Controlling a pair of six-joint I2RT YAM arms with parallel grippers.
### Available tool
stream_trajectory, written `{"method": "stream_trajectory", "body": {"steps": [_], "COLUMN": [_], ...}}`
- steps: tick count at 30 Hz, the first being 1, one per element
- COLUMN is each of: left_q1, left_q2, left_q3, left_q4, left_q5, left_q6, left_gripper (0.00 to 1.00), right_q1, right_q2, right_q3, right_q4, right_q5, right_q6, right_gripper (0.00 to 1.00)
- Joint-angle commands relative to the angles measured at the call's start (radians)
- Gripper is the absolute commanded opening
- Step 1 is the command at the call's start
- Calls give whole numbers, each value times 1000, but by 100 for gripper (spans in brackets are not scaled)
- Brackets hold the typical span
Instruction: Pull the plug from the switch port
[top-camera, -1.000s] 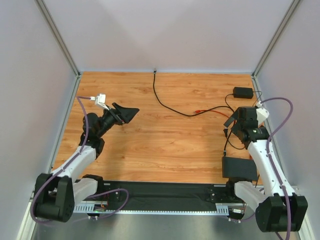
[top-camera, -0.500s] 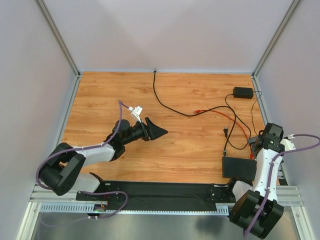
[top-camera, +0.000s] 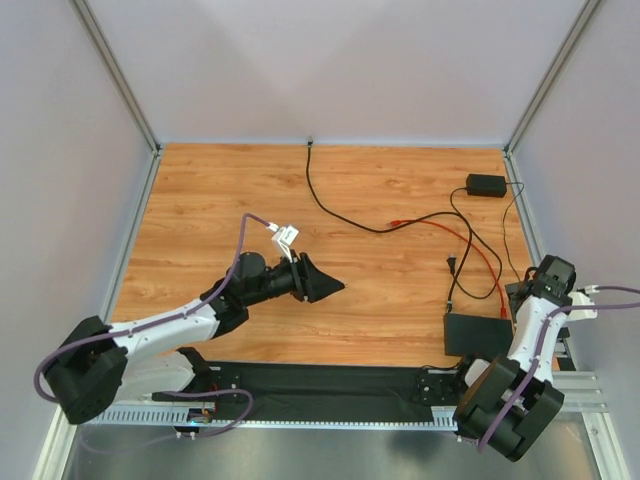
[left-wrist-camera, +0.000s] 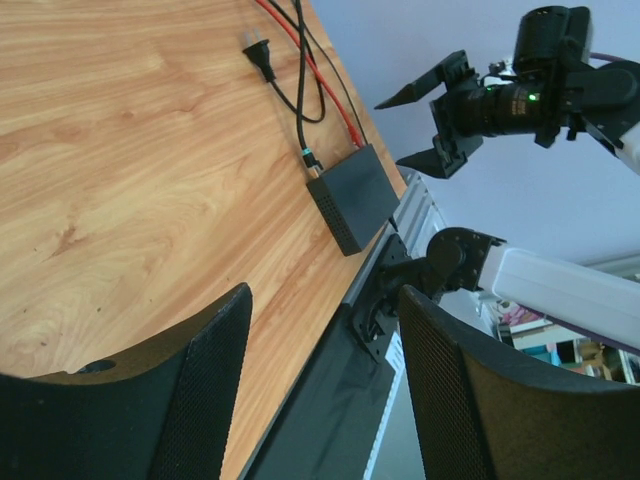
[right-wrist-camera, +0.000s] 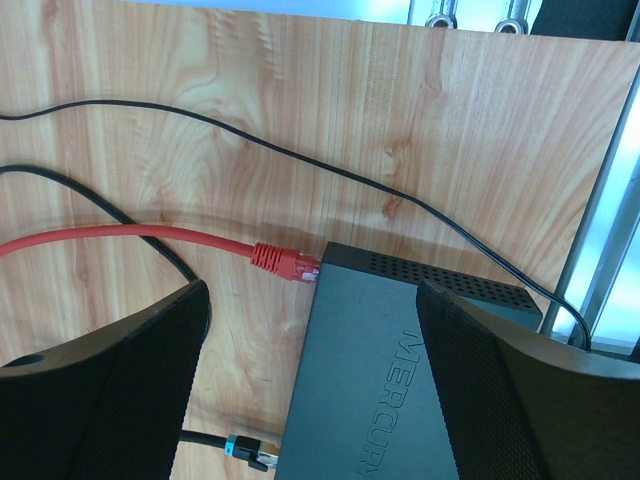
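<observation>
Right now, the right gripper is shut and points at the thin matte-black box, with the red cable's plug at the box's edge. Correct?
No: the right gripper is open, fingers spread wide, as the right wrist view shows. It does point at the thin matte-black box, with the red cable's plug at its edge.

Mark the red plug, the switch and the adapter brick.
red plug (right-wrist-camera: 285, 262): right wrist view, connector body.
switch (right-wrist-camera: 360, 330): right wrist view, top face.
adapter brick (top-camera: 486, 185): top external view, top face.
</observation>
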Motion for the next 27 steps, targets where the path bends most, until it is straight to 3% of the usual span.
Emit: {"method": "stream_trajectory", "body": {"steps": [1, 10, 15, 22, 27], "left_q1": [-17, -20, -19, -20, -46], "left_q2": [-123, -283, -256, -103, 11], "left_q3": [-19, -22, -11, 9, 35], "left_q4": [-103, -277, -303, -275, -228], "left_q5": [-51, -91, -97, -68, -56], "left_q6": [52, 92, 83, 20, -6], "left_gripper": [67, 66, 64, 57, 57], "right_q1": [-9, -7, 33, 259, 430], "right_q2": [-9, 26, 3, -64, -63], "right_q3": [-29, -139, -170, -219, -173], "right_q4": [57, 145, 153, 102, 102], "right_q5": [20, -60, -135, -161, -163], "right_q6": [43, 35, 107, 361, 426], "right_gripper": [85, 82, 80, 80, 79]}}
